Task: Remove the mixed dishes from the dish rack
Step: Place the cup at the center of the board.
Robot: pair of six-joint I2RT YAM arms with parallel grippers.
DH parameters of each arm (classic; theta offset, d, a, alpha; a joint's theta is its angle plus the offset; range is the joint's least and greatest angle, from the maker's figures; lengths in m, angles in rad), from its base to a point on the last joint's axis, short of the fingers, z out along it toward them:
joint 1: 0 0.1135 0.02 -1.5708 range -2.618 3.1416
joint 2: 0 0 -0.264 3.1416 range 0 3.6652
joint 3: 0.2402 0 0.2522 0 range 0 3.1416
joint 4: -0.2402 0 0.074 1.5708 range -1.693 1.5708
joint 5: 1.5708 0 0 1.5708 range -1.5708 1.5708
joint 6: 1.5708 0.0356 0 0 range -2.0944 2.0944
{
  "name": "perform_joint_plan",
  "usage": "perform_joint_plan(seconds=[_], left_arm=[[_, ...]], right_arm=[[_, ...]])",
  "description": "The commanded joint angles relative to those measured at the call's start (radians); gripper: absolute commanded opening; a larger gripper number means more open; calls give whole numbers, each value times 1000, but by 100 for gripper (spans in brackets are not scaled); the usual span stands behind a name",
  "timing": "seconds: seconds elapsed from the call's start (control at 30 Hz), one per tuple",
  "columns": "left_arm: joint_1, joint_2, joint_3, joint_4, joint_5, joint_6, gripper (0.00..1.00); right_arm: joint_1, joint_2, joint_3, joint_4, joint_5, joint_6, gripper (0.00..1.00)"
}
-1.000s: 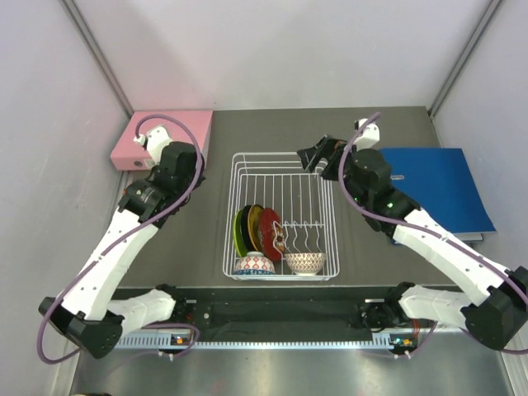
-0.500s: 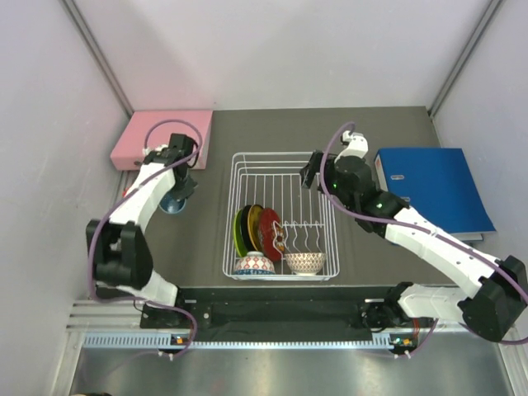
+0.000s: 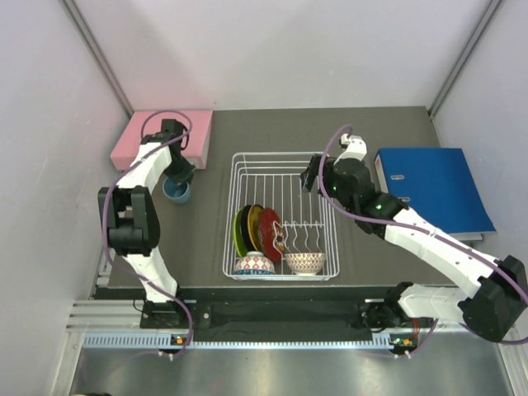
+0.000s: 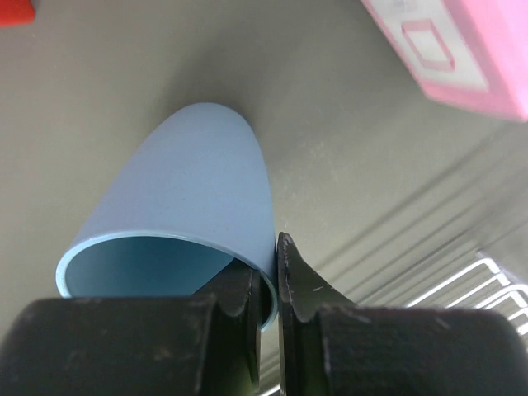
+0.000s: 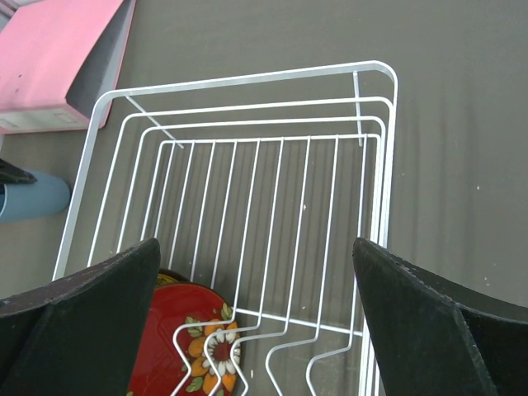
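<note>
My left gripper (image 3: pixel 175 171) is shut on the rim wall of the pale blue cup (image 3: pixel 176 191), one finger inside and one outside (image 4: pixel 276 247). The cup (image 4: pixel 186 186) is upright at table level, left of the dish rack (image 3: pixel 228 216). Inside the rack's near end stand a lime green plate (image 3: pixel 240 231), a yellow plate (image 3: pixel 252 221) and a dark red flowered plate (image 3: pixel 270 233), with a blue patterned bowl (image 3: pixel 253 265) and a beige patterned bowl (image 3: pixel 305 262). My right gripper (image 3: pixel 311 175) hovers open over the rack's (image 5: pixel 247 82) empty far end (image 5: pixel 256 247), the red plate (image 5: pixel 177 330) below it.
A pink binder (image 3: pixel 165 136) lies just behind the cup, close to the left gripper. A blue binder (image 3: pixel 437 191) lies right of the rack. A small red cube (image 4: pixel 15 10) shows at the left wrist view's top corner. Side walls close in the table.
The left arm has brought the cup down beside the pink binder. The right gripper has shifted slightly over the rack's far right corner.
</note>
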Motion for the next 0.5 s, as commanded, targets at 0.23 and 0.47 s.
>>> perform_joint_plan(seconds=[0.23,0.47], left_arm=[[126,163,226,-174,125,-36,0],[129,288,390,-319,101,-23,0]], right_arm=[[14,21,31,-17,-6,-12,99],[14,50,42,-23,-22,-6,100]])
